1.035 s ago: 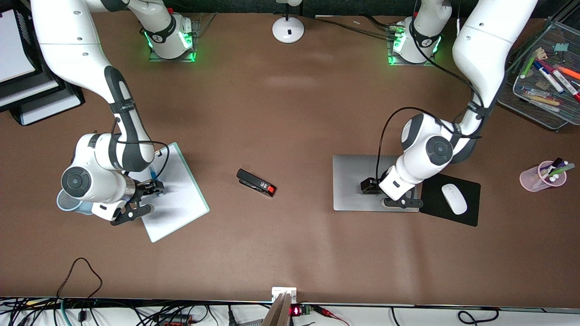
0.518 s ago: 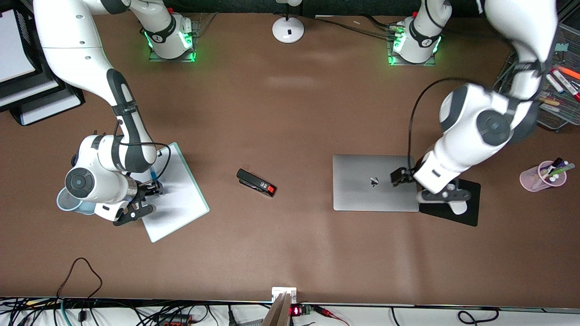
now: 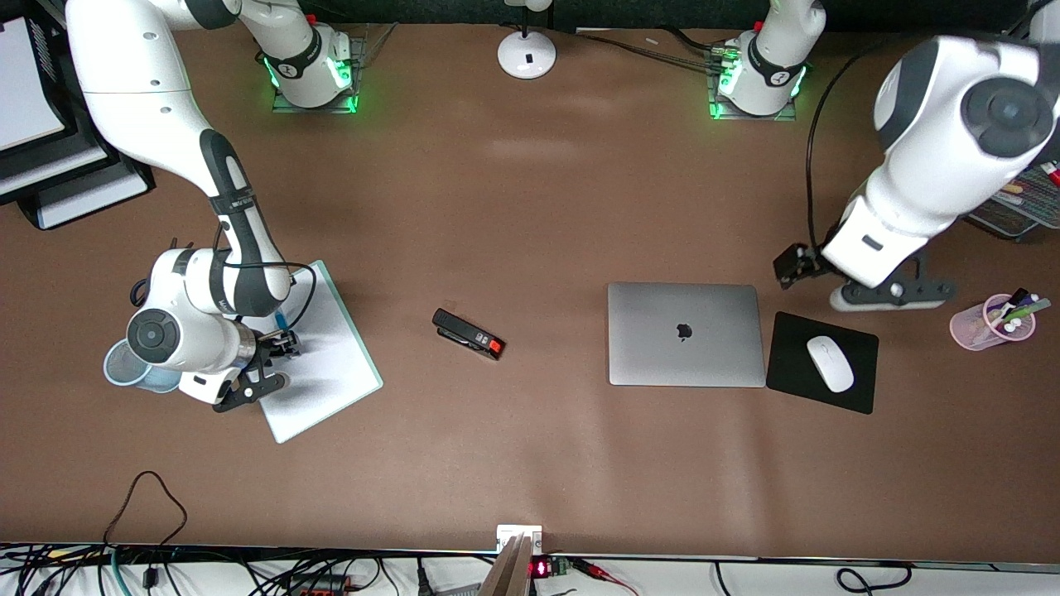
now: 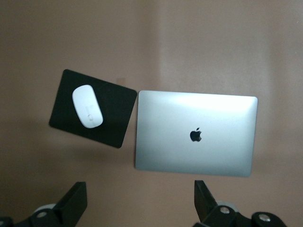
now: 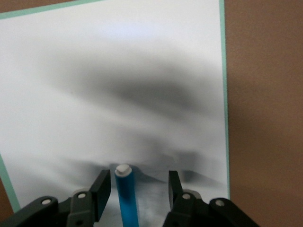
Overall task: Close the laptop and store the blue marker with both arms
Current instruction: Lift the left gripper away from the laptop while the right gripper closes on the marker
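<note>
Brown counter, closed laptop lying flat below the left gripper hanging with jaws wide apart and empty, white board lying under the right gripper, its jaws straddling the blue marker, partly open, not pinching it

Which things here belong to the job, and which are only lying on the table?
Belong to the job:
- laptop, lid shut
- blue marker, on the whiteboard, between the right gripper fingers
- left gripper, open, above the table beside the laptop

Only lying about:
- stapler
- mouse on mouse pad
- pink pen cup
- blue cup
</note>
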